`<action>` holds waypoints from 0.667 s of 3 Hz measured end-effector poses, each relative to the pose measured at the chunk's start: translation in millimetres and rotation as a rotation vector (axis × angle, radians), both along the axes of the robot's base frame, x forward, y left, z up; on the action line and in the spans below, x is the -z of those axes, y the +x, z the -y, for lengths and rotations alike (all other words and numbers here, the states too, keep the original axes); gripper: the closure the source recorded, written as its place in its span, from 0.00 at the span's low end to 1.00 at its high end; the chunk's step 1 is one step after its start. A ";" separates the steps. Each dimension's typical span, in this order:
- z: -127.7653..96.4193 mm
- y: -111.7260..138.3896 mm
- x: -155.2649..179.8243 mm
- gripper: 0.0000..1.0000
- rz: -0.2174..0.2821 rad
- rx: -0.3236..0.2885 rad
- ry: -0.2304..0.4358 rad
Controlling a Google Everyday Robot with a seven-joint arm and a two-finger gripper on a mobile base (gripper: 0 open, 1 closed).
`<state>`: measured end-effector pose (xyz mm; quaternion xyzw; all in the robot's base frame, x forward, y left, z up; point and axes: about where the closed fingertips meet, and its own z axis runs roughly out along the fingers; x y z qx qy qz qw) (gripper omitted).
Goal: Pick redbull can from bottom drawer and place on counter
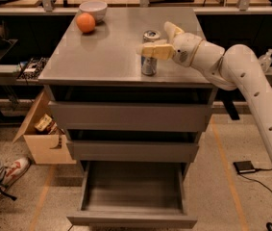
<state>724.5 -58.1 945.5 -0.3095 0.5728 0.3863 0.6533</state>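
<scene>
Risk of toppling: redbull can [149, 65] upright on counter [104, 54], upper centre, gripper [154, 37] spread open astride it (one finger across its front); apt to snag on sideways withdrawal.

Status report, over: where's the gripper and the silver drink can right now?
Two-finger gripper around slim silvery redbull can. Can upright on grey counter top, near right. Grey bottom drawer pulled open. Orange fruit, white bowl far left, apart.

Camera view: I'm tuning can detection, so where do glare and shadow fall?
Camera view: the counter carries a soft sheen; the redbull can glints on its top rim, with the gripper around it near the counter's front right; the open bottom drawer is dim inside.
</scene>
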 end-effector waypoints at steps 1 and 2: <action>24.5 3.5 -9.6 0.00 0.018 0.061 -0.064; 57.5 4.2 -18.4 0.00 0.008 0.130 -0.169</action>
